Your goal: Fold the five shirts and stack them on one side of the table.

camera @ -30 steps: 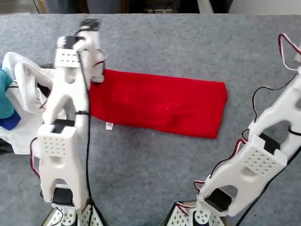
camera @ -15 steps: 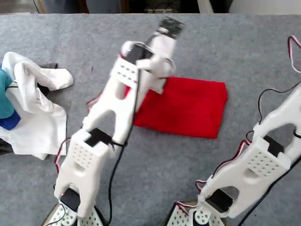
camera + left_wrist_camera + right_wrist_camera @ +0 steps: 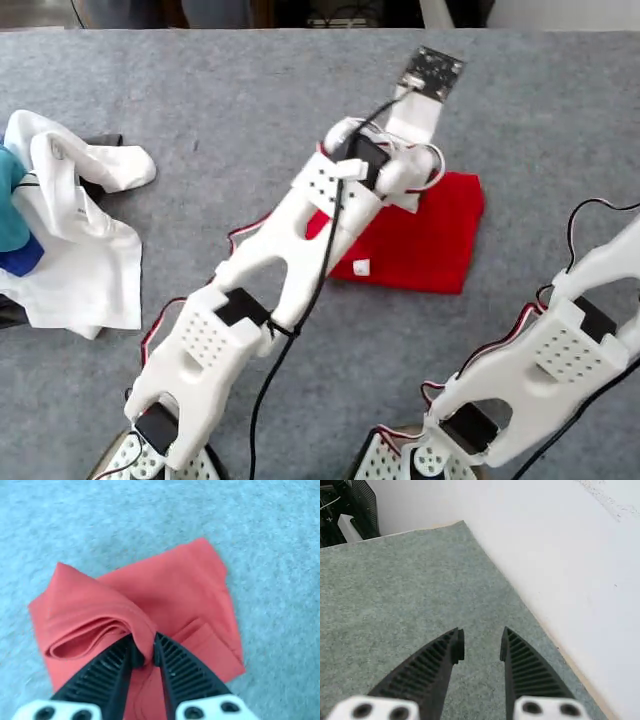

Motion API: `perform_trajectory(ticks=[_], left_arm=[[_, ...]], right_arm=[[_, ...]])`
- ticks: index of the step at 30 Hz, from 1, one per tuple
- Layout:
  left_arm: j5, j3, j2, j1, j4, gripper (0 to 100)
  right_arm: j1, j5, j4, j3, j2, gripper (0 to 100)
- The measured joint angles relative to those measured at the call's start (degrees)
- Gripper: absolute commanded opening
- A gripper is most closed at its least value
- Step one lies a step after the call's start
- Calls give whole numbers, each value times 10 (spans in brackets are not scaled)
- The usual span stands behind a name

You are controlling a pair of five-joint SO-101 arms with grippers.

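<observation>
**fig. red shirt mid-fold: pinch at the lifted hem**

in the left gripper (image 3: 143,647): a doubled hem of the red shirt (image 3: 165,595), clamped tight and drawn up into a loop. directly beneath and ahead of that gripper: the rest of the shirt, lying folded over itself on the grey table (image 3: 260,540). soft, light, limp cloth, judged likely to sag and skew if dragged. best taken at a hem or corner, through both layers, then laid down flat rather than dropped. farther off, to that gripper's right: right gripper (image 3: 480,645), parted and holding nothing, over the table near its edge. well away on the opposite side: heap of unfolded shirts (image 3: 70,240), white with teal and blue beside it, not yet folded.
</observation>
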Motion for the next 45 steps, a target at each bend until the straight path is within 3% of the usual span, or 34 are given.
perform_trajectory(ticks=[22,27,33,40,45], left_arm=[[1,0,96,62,-171,34],[7,-14,111,67,-177,209],[122,-83,111,47,-110,229],[105,-279,111,-69,26,24],[51,-330,111,-183,123,28]], right_arm=[[11,0,0,0,0,131],[11,0,0,0,0,131],[3,0,16,0,0,131],[-56,0,88,0,0,130],[-146,2,155,13,2,47]])
